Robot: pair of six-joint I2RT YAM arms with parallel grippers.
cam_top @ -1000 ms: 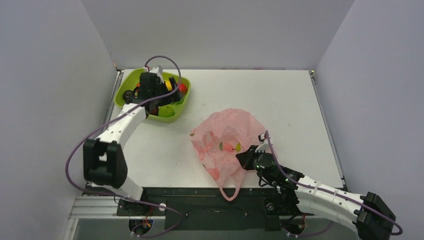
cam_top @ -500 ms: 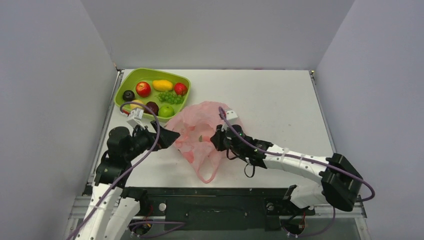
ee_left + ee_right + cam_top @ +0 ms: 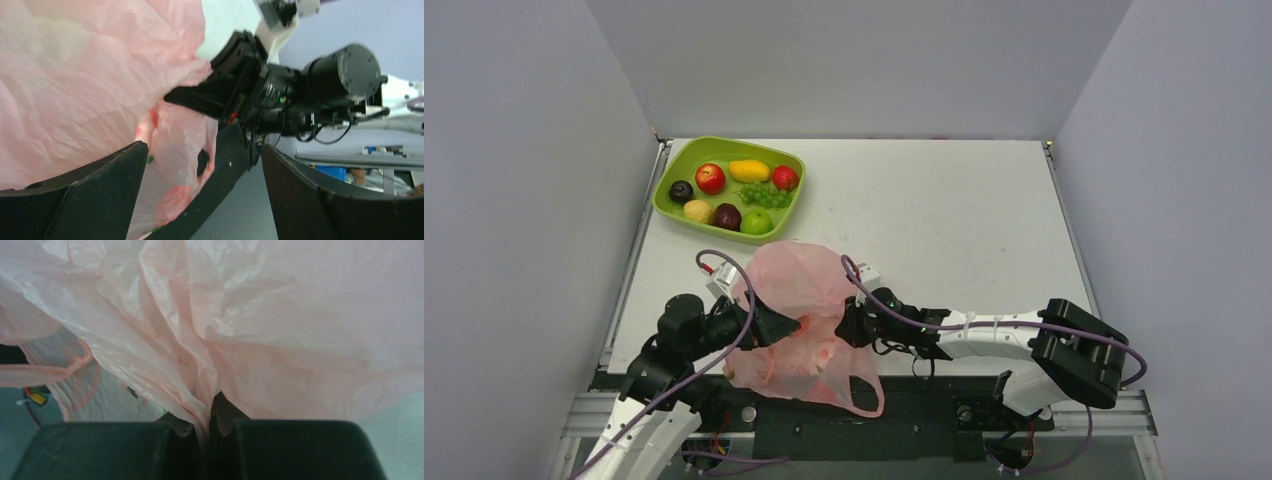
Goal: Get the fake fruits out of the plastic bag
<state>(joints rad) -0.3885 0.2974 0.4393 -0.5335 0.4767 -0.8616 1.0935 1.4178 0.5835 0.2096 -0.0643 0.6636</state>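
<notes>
The pink plastic bag (image 3: 796, 300) lies at the table's near edge, its lower part and a loop handle hanging over the front. My right gripper (image 3: 844, 326) is shut on a fold of the bag (image 3: 275, 315), pinched between its jaws (image 3: 210, 415). My left gripper (image 3: 784, 325) is wide open at the bag's left side, with the bag (image 3: 75, 75) against one finger (image 3: 90, 190). The fake fruits lie in the green tray (image 3: 674, 160): plum (image 3: 681, 190), lemon (image 3: 698, 210), dark red apple (image 3: 727, 216), green apple (image 3: 757, 221) and red apples (image 3: 711, 178). No fruit shows inside the bag.
A mango (image 3: 749, 170) and green grapes (image 3: 766, 196) also lie in the tray at the far left. The black front rail (image 3: 924, 410) runs under the hanging bag. Grey walls stand on three sides.
Both grippers and the bag have moved toward the near edge, and the bag now hangs over it. One second ago the left arm was over the tray.
</notes>
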